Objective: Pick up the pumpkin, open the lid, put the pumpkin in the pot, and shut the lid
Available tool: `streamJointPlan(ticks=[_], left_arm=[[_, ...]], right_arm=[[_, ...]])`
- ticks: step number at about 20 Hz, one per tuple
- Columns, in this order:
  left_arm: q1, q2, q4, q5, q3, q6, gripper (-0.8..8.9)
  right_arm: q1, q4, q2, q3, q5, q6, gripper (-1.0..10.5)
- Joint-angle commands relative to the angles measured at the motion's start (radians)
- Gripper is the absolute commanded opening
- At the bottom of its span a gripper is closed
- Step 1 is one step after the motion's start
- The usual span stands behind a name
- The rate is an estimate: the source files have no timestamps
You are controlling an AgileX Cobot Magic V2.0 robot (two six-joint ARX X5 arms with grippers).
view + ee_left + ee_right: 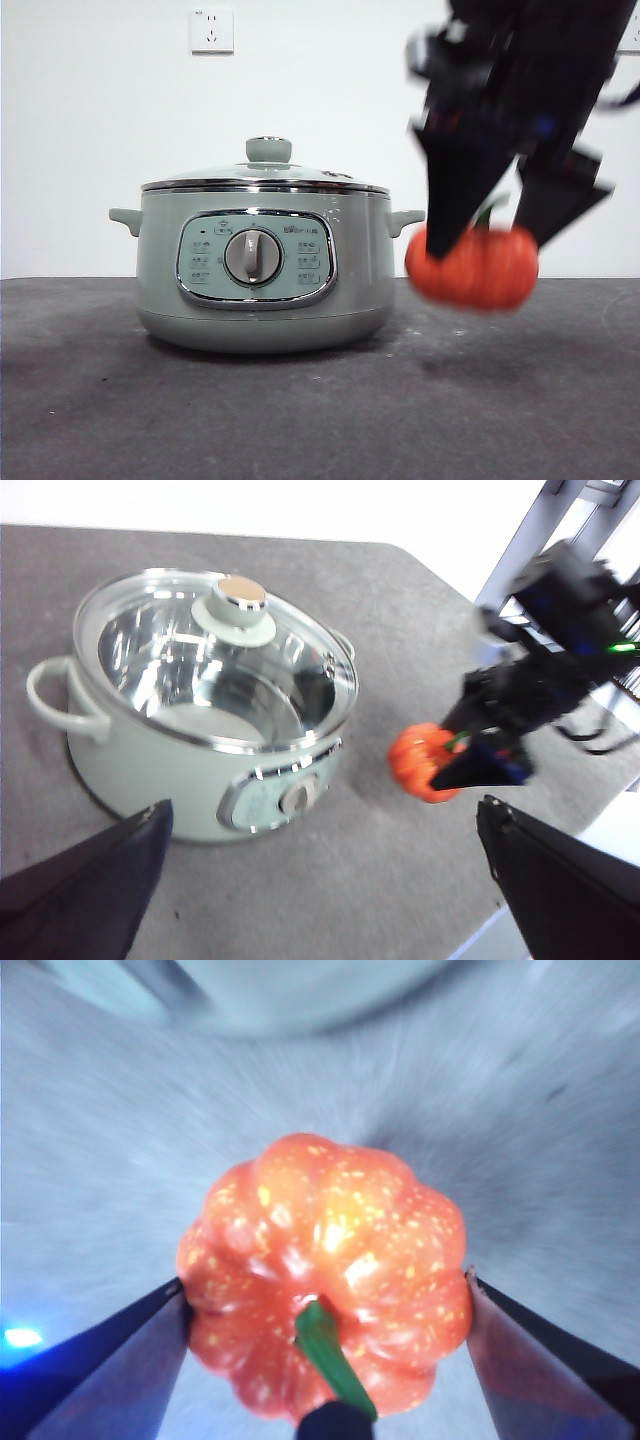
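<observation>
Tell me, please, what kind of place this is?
Probably a robot test bench, not a real kitchen: a bare grey table, a plain white wall with two sockets, and a single pot with a toy pumpkin held by the right gripper.

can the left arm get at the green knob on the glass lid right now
Probably yes. The sage-green round knob on the domed glass lid stands uncovered, and the left gripper is open and holding nothing. The right gripper grips the orange ribbed pumpkin beside the pot, not above it.
</observation>
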Motion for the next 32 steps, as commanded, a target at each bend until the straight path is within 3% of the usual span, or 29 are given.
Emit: streamJointPlan(ticks=[1,3,8,15,20,26,32], left_arm=[[-0.021,0.063,0.081,0.0,0.007,-0.019,7.54],[-0.044,0.137,0.155,-0.004,0.01,-0.034,7.54],[-0.151,0.367,0.256,-0.138,0.111,-0.027,7.54],[-0.314,0.705,0.304,-0.342,0.355,0.066,7.54],[-0.391,0.917,0.364,-0.419,0.474,0.104,7.54],[-0.429,1.059,0.452,-0.473,0.479,0.129,7.54],[-0.451,1.091,0.467,-0.504,0.479,0.152,7.53]], right_arm=[[0.002,-0.019,-0.137,0.001,0.002,0.022,-0.1],[0.002,-0.023,-0.248,0.001,0.002,0.035,-0.1],[0.002,-0.04,-0.436,0.001,0.002,0.066,-0.1],[0.002,-0.092,-0.518,0.001,0.001,0.074,-0.1],[0.002,-0.093,-0.532,0.002,-0.001,0.093,-0.1],[0.002,-0.096,-0.542,0.001,-0.001,0.1,-0.1],[0.002,-0.094,-0.542,0.002,0.0,0.1,-0.1]])
